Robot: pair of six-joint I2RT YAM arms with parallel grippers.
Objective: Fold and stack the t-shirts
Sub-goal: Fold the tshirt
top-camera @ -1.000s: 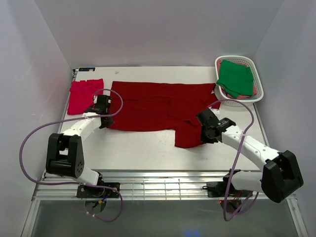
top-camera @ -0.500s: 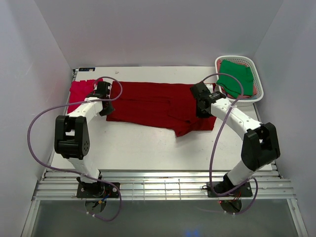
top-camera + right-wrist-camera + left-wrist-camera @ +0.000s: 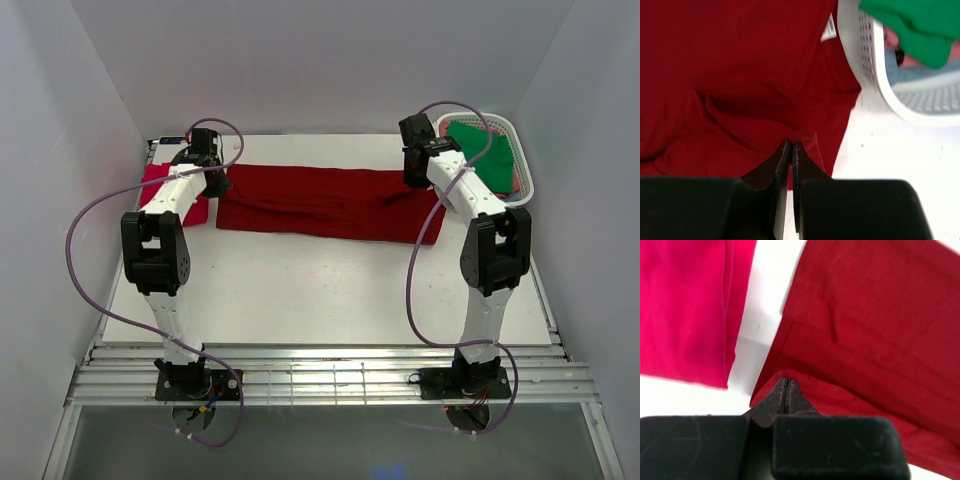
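Observation:
The large dark red t-shirt lies folded in a long band across the far half of the table. My left gripper is shut on its left edge. My right gripper is shut on its right edge, close to the basket. The pinkish-red t-shirt lies folded at the far left, partly under my left arm; it also shows in the left wrist view. The green t-shirt lies in the basket and shows in the right wrist view.
The white slotted basket stands at the far right corner, its rim just right of my right gripper. White walls close in the table on three sides. Cables loop from both arms.
Both grippers have swept from the near side to the far edge, carrying the dark red shirt's near edge over. The shirt is now a narrower folded band.

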